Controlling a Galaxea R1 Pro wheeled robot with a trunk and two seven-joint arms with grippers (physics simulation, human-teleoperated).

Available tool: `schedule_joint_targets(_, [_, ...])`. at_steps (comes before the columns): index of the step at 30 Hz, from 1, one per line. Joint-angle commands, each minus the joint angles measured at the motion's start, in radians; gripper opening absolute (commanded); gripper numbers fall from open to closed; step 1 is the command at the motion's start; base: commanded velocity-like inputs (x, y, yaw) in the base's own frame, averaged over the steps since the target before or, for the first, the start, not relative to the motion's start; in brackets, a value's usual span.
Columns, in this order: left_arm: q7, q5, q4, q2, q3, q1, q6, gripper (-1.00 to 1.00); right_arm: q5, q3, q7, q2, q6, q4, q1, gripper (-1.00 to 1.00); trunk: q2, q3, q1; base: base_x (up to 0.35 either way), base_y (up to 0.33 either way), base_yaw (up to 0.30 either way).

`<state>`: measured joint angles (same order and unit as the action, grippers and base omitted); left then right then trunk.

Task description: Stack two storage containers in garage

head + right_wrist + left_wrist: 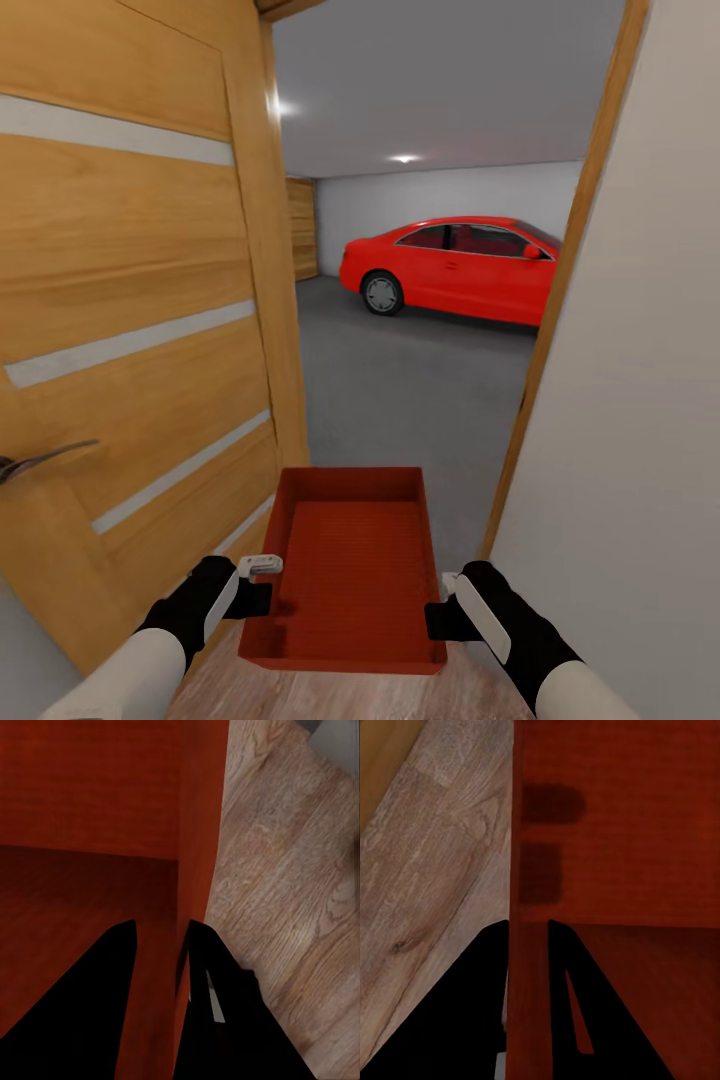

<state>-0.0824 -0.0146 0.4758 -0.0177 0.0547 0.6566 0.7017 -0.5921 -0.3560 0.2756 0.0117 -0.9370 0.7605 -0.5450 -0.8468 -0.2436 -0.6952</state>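
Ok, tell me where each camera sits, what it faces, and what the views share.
Head view: on the head, facing forward and down through the doorway at the garage floor and car; both arms hold the bin.
Left wrist view: along the left end effector, clamped on a bin wall.
Right wrist view: along the right end effector, on the opposite wall.
Shared: the bin.

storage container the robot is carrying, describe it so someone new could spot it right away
Start at the open wooden door leading into the garage with the red car. Low in the doorway, the storage container hangs between the left gripper and right gripper, each clamping a side wall. It is lidless, shallow, red-orange.
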Motion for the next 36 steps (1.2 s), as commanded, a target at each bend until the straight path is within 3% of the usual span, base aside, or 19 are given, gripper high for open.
schedule_joint_targets(1, [-0.013, -0.011, 0.0, -0.002, 0.013, 0.0, 0.005, -1.0, -0.014, -0.004, 0.003, -0.001, 0.001, 0.002, -0.001, -1.0, -0.001, -0.001, 0.0, 0.0, 0.0, -0.255])
schedule_joint_targets(12, [-0.013, -0.007, 0.0, -0.002, 0.015, 0.0, 0.005, -1.0, -0.014, -0.004, 0.003, -0.001, 0.001, 0.002, -0.001, -1.0, -0.001, -0.001, 0.0, 0.003, 0.018, -0.086])
schedule_joint_targets(30, [-0.013, -0.008, 0.0, -0.002, 0.015, 0.0, 0.005, -1.0, -0.014, -0.004, 0.002, -0.001, 0.001, 0.002, -0.001, -1.0, -0.001, -0.001, 0.0, 0.152, 0.252, 0.0])
schedule_joint_targets(36, [-0.013, -0.008, 0.0, -0.002, 0.014, 0.0, 0.005, -1.0, -0.014, -0.004, 0.002, -0.001, 0.001, 0.002, -0.001, -1.0, -0.001, -0.001, 0.0, 0.066, 0.064, -0.008])
